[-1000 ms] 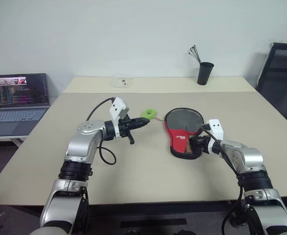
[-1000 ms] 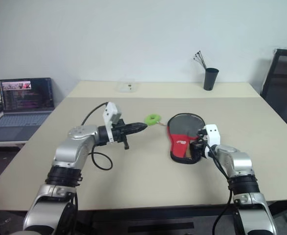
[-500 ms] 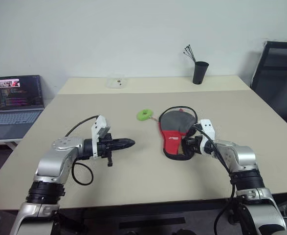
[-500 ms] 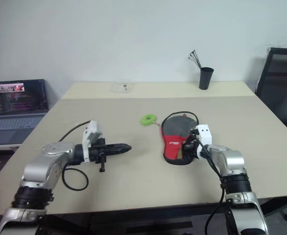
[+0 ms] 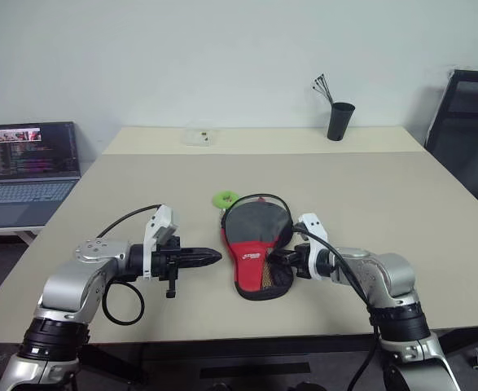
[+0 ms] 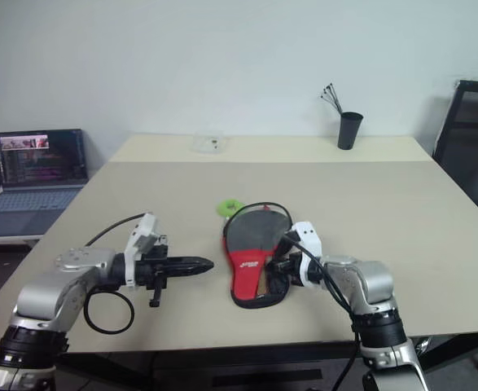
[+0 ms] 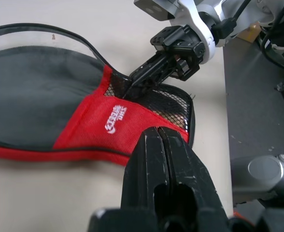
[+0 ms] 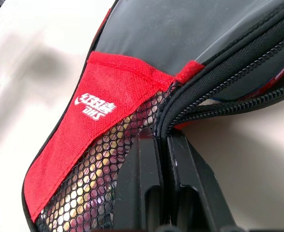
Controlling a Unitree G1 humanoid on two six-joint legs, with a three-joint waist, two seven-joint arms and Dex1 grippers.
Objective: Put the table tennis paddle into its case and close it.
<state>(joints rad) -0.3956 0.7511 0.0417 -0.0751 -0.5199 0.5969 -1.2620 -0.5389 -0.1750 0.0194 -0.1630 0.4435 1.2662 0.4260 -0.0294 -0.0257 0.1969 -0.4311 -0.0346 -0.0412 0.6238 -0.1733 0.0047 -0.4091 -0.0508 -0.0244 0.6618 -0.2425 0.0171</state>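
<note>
White "DHS" print, case's (image 7: pixel 79 116) red panel

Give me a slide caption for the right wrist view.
Right gripper pinches the zip edge of the case, jaws shut on it.

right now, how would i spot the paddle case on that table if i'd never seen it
Start at the big beige table and look to its near edge, between the robot's two arms. The case lies flat there, the right hand pinching its edge. It is paddle-shaped, black fabric with a red panel, white print and mesh, beside a small green ring.
</note>
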